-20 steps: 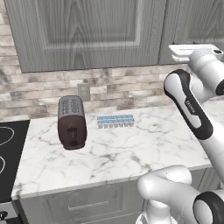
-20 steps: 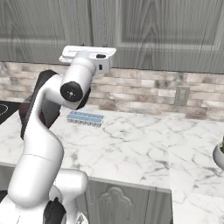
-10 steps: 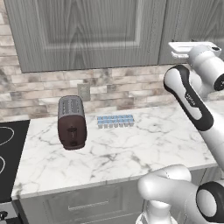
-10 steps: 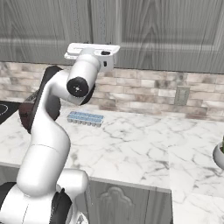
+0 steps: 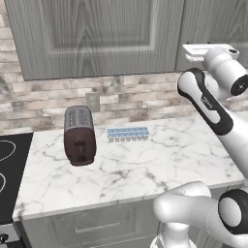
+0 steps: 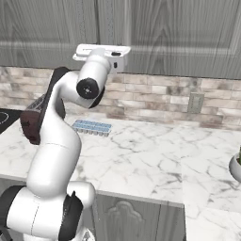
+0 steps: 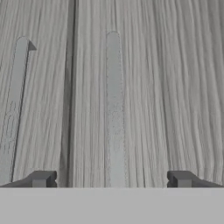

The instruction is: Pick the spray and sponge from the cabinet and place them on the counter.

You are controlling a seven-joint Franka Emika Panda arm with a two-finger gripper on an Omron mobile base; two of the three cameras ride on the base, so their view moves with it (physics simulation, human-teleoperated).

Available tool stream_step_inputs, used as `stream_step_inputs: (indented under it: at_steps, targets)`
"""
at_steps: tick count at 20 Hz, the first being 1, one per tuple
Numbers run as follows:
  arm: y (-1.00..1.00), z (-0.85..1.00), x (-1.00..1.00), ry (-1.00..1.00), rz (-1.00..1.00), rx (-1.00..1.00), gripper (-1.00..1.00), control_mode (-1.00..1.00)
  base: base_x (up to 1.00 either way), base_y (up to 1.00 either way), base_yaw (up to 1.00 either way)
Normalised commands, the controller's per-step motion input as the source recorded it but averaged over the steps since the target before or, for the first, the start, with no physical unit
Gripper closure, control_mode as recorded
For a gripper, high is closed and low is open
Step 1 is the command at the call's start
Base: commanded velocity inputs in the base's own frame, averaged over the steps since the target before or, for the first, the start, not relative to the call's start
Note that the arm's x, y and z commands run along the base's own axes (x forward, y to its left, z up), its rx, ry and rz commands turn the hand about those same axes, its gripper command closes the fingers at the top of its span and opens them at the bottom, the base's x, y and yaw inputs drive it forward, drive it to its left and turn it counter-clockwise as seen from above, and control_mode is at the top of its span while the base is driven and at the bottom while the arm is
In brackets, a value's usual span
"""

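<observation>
The grey wood-grain cabinet hangs above the counter with its doors shut, so the spray and the sponge are hidden. My gripper is open and empty, facing the cabinet door from close up. A long grey bar handle runs straight between my fingertips. A second handle lies left of the door seam. From the base cameras my white hand is raised level with the lower part of the cabinet doors.
A dark toaster and a pale blue ice-cube tray sit on the counter near the brick backsplash. The black stovetop borders the counter on the left. A wall outlet and a white pot are on the right.
The hand has risen a little and shifted closer to the cabinet door. The jaws stay wide open and nothing on the counter has moved.
</observation>
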Motion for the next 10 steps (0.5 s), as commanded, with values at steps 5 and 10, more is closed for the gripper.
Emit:
stream_step_inputs:
  at_steps: [5,10]
  targets:
    - [-0.03,0.00,0.24,0.00,0.00,0.00,-1.00,-1.00,0.00,0.00,0.00]
    - [0.00,0.01,0.27,0.00,0.00,0.00,-1.00,-1.00,0.00,0.00,0.00]
